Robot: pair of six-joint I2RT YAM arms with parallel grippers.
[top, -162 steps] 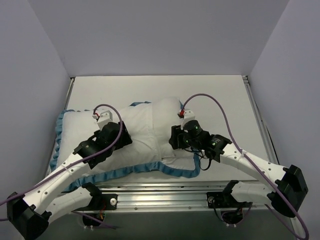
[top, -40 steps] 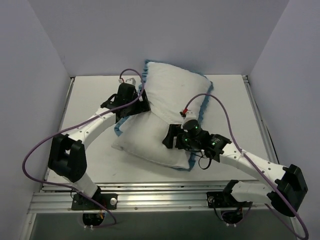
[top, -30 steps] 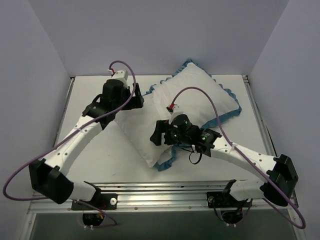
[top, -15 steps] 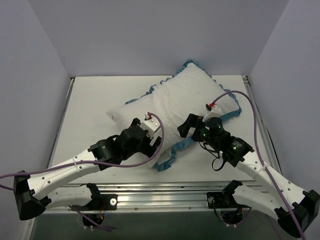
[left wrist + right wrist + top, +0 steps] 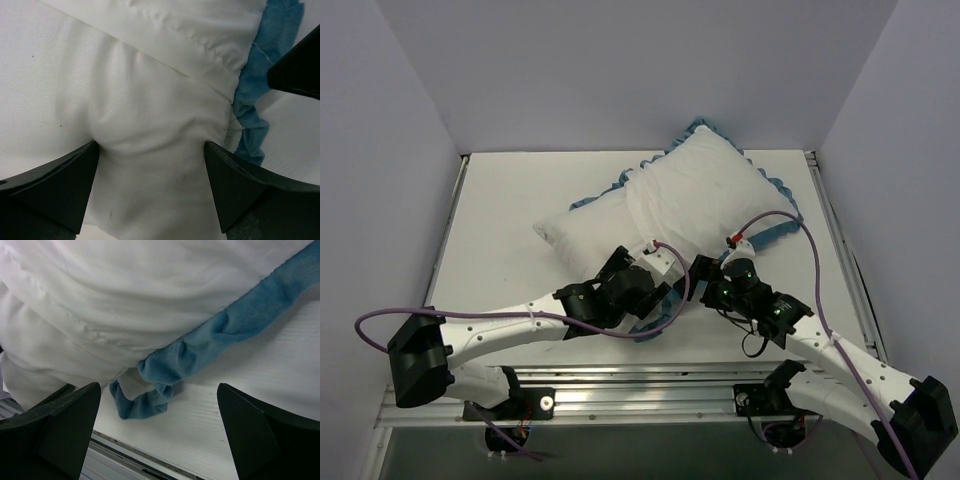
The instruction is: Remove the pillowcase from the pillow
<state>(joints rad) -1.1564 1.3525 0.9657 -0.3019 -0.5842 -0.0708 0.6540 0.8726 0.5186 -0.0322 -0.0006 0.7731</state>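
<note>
A white table (image 5: 510, 200) with a metal rail (image 5: 650, 385) sits between pale walls (image 5: 620, 70).

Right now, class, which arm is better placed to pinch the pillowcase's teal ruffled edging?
Right. The open right end effector frames the teal ruffle; the left end effector straddles plain white fabric, ruffle off to its side.

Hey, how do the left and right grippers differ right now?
The left gripper straddles bulging white fabric, pressing into it. The right gripper hangs over the teal ruffle and table, apparently touching nothing. Both stand open wide.
</note>
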